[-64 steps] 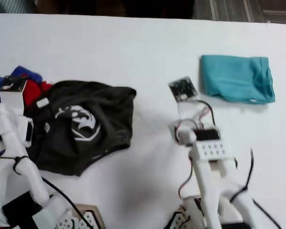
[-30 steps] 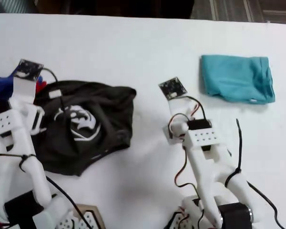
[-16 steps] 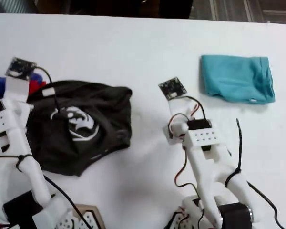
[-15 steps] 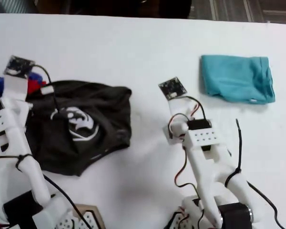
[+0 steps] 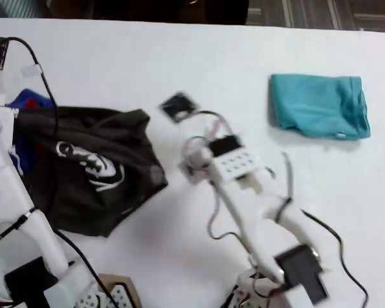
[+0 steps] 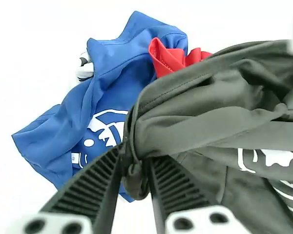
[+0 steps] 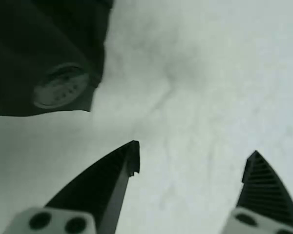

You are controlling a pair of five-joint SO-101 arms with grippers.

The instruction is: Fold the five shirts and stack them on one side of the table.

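Black shirt (image 5: 96, 186) with a white print (image 5: 90, 167) lies crumpled on the left part of the white desk (image 5: 199, 58) in the high view. One edge of it is raised toward the left arm (image 5: 3, 167), which stands at the left border. Behind that arm a small part of a blue shirt (image 5: 27, 98) shows, touching the black one. A teal shirt (image 5: 317, 106) lies folded into a neat rectangle at the far right of the desk, well apart from the others. The right arm (image 5: 234, 163) reaches across the middle of the desk, with its front end just beside the right edge of the black shirt.

From the left wrist view, the left gripper (image 6: 135, 163) is closed tight on a thick fold of the black shirt (image 6: 234, 112), and the cloth hangs in long creases from this pinch. Part of the white print (image 6: 263, 161) shows on it. The blue shirt (image 6: 73, 126), with a white print of its own, lies bunched beneath and beside it. A red shirt (image 6: 168, 56) shows between the blue and the black.

From the right wrist view, the right gripper (image 7: 193, 151) is wide open and holds nothing, above bare desk. The edge of the black shirt (image 7: 34, 44), with a round label, lies near it.
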